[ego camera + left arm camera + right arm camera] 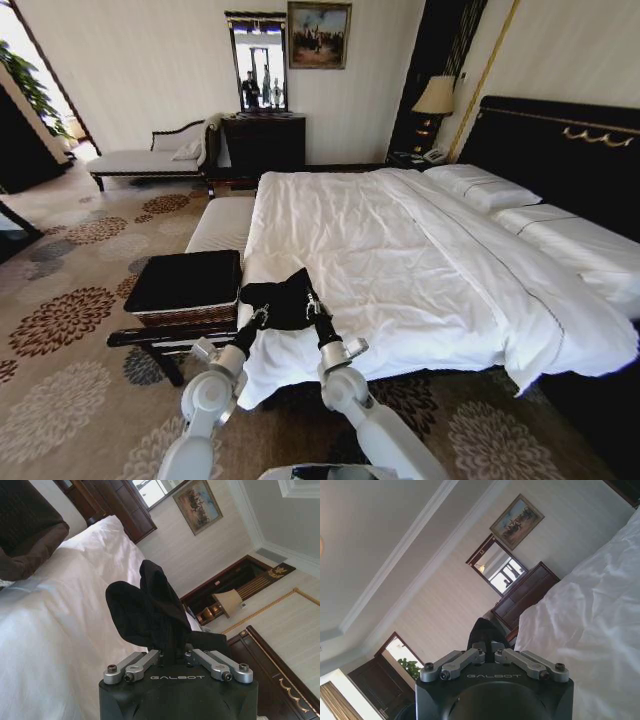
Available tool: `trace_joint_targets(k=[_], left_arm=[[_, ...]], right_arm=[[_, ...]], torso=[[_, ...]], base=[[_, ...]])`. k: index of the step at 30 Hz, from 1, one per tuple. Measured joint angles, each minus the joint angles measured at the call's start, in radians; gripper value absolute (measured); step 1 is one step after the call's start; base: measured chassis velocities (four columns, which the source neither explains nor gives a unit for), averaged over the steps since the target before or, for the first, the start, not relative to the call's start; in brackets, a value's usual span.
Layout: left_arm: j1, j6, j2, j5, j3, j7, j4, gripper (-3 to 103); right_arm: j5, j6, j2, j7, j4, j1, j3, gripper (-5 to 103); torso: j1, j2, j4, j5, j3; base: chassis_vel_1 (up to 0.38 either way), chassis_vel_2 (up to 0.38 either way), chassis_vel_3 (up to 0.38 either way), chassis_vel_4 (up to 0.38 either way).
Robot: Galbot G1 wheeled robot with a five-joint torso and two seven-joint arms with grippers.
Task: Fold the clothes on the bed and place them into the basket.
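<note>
Low in the head view, both arms reach up from the bottom edge toward the near corner of the bed (pixel 400 260). The left gripper (pixel 262 316) and right gripper (pixel 313 305) sit close together just below centre, each at an edge of the shirt (pixel 283 298).

The shirt is a small black bundle, bunched rather than flat, at the bed's lower-left corner in that frame. In the left wrist view the left gripper (pixel 172 655) has its fingers pinched on the shirt (pixel 150 607), whose cloth rises from between them in two rounded lobes in the middle of the frame. In the right wrist view the right gripper (pixel 490 647) is drawn narrow, with a dark fold of shirt (pixel 485 630) standing up just above centre; it looks held, though only a small part of the cloth shows there.

As for progress: the shirt seems gathered, with both grippers gripping it, so folding appears largely done or at least well under way. How neat the fold is cannot be told from the bundle. It has not reached the basket (pixel 187 283), which stands left of centre in the head view, just beside the bed corner and close to the shirt. What remains, by my reckoning, is carrying it across and releasing it inside.

Farther back, in the upper part of the frame, lie the pillows (pixel 480 185) against the headboard (pixel 570 150).
</note>
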State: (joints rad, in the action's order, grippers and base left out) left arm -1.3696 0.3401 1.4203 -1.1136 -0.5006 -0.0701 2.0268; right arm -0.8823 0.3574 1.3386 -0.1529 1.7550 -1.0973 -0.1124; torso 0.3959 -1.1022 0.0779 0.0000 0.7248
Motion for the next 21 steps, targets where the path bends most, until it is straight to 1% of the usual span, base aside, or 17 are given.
trace_joint_targets(k=[3,7,17,20,21], left_arm=[[0.013,-0.004,-0.028,0.003,-0.011,0.004,-0.006,11],[0.014,-0.006,-0.044,0.0,-0.028,0.006,-0.006,11],[0.01,-0.007,-0.037,-0.002,-0.047,0.006,-0.002,11],[0.009,-0.008,-0.035,-0.002,-0.051,0.006,-0.001,11],[0.011,-0.008,-0.034,-0.002,-0.052,0.006,-0.001,11]], right_arm=[[0.007,0.0,0.014,-0.005,-0.026,0.02,-0.018,3],[0.012,0.0,0.027,-0.009,-0.047,0.034,-0.037,3],[0.015,0.0,0.031,-0.011,-0.056,0.041,-0.046,3],[0.015,0.0,0.028,-0.012,-0.058,0.044,-0.043,3],[0.015,0.0,0.028,-0.013,-0.06,0.045,-0.042,3]], torso=[[0.0,0.0,0.0,-0.0001,0.0],[0.0,0.0,0.0,-0.0001,0.0],[0.0,0.0,0.0,-0.0001,0.0],[0.001,0.0,0.0,0.0006,0.0],[0.001,0.0,0.0004,0.001,0.0]], base=[[-0.014,0.094,-0.003,-0.105],[-0.024,0.162,0.006,-0.15],[0.003,0.231,-0.005,-0.212],[0.062,0.286,-0.112,-0.26],[0.134,0.265,-0.179,-0.33]])
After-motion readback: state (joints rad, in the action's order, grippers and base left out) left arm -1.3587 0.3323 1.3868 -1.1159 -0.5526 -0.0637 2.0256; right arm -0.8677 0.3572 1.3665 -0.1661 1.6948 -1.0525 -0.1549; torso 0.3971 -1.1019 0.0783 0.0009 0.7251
